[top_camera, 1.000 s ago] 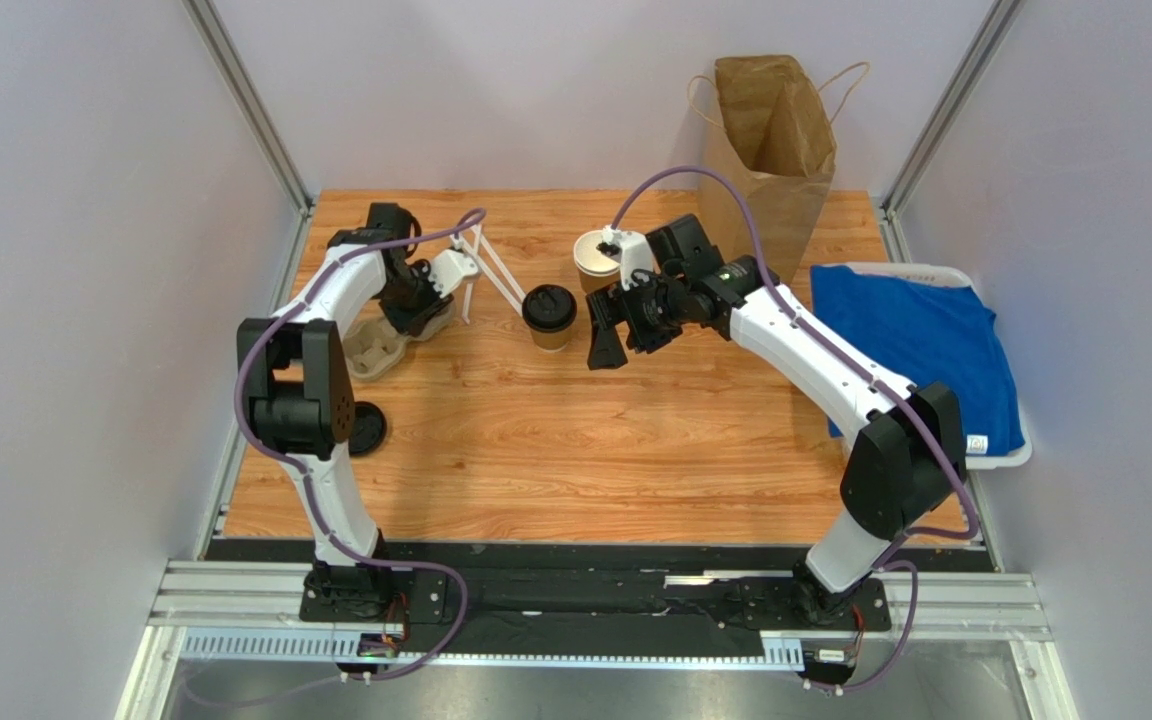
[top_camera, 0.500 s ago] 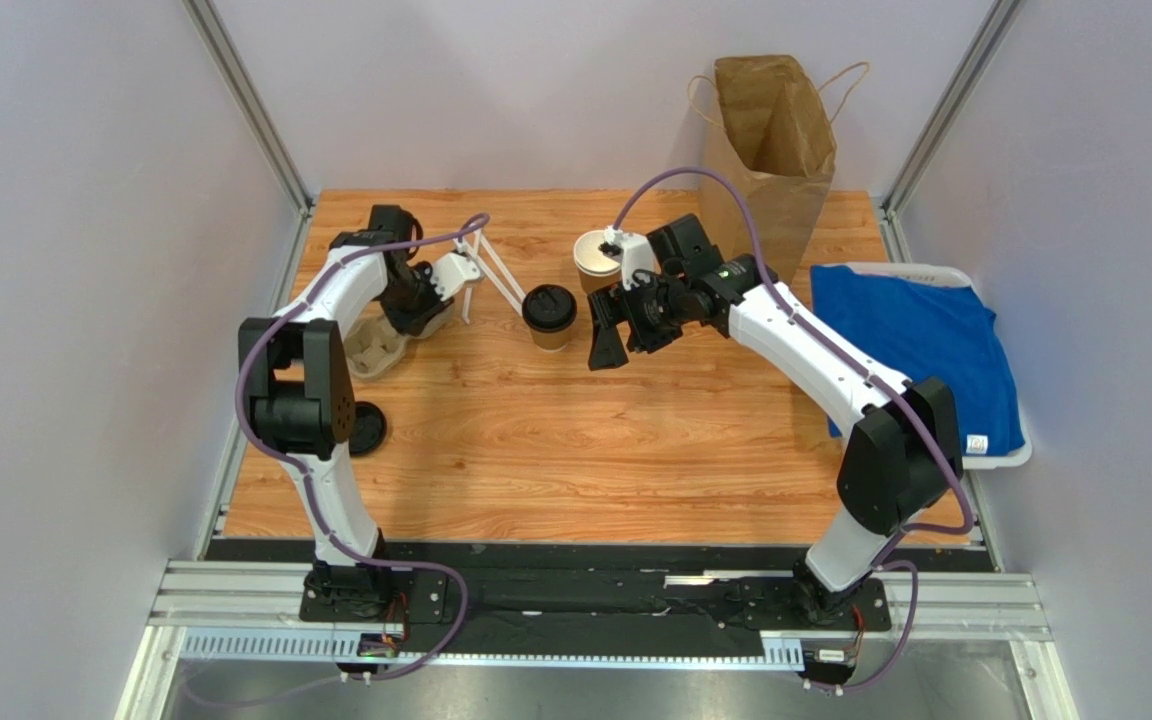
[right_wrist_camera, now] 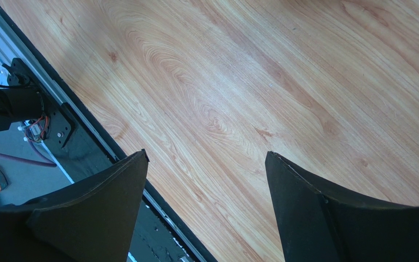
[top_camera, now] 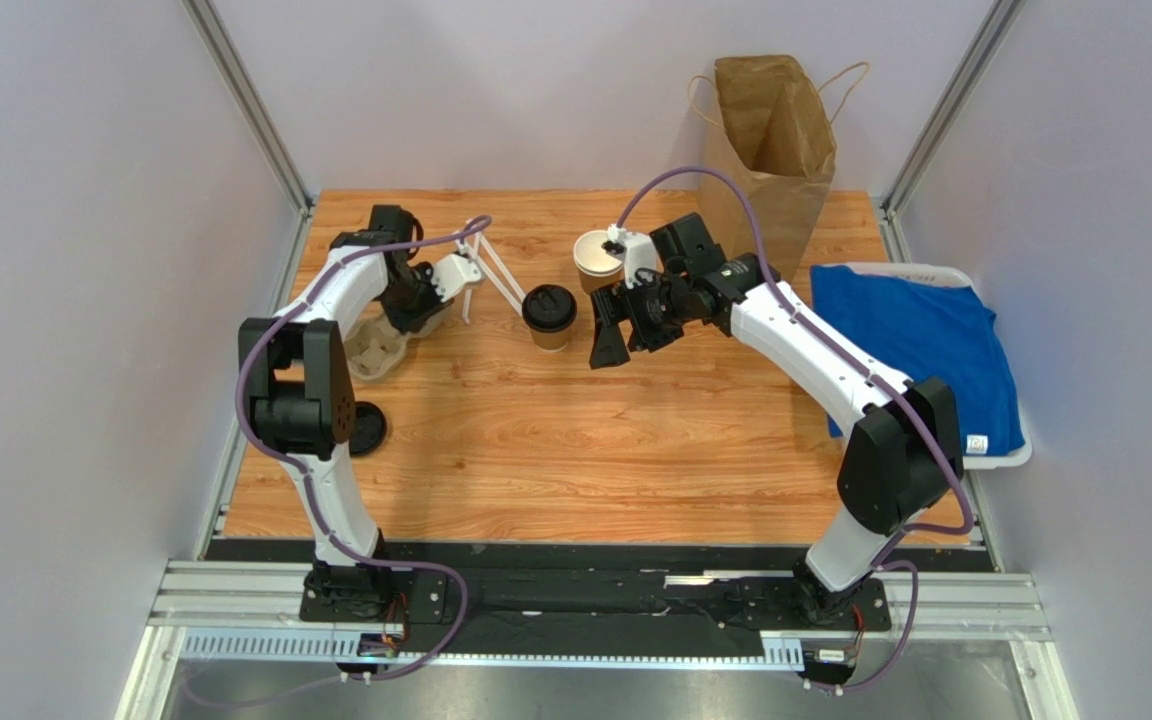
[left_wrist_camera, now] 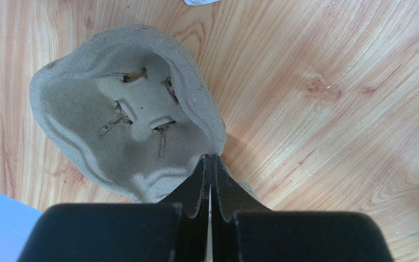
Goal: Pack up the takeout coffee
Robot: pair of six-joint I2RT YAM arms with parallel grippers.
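**Item count**
- Cups: two. The takeout coffee (top_camera: 548, 314), brown with a black lid, stands upright on the surface (top_camera: 537, 450) near its middle. A second brown cup (top_camera: 591, 258) without a lid stands just behind it to the right.
- Paper bag (top_camera: 772, 143): one, upright and open at the far edge of the surface.
- Pulp cup carrier (top_camera: 372, 350): one, at the left side of the surface.
- Black disc (top_camera: 366, 429): one, flat on the surface beside the left arm (top_camera: 330, 293).
- Blue cloth (top_camera: 920, 353): one, lying in a white tray (top_camera: 1006, 452) at the right.

**Jaws**
- Left jaws: fully closed, tips together at the rim of the carrier (left_wrist_camera: 135, 109). It cannot be told whether a thin edge of pulp is pinched between them.
- Right jaws: spread wide and holding nothing. The right wrist view shows only bare wood (right_wrist_camera: 250, 82) between the two fingers (right_wrist_camera: 86, 213). In the top view they hang just to the right of the takeout coffee, not touching it.

**Limited visibility**
- The right arm (top_camera: 808, 353) and its wrist camera cover part of the unlidded cup.
- The left arm covers the far part of the carrier in the top view. In the left wrist view one well shows in full, and the rest is behind the fingers (left_wrist_camera: 195, 191).
- Thin white rods (top_camera: 497, 279) near the left wrist cannot be identified.
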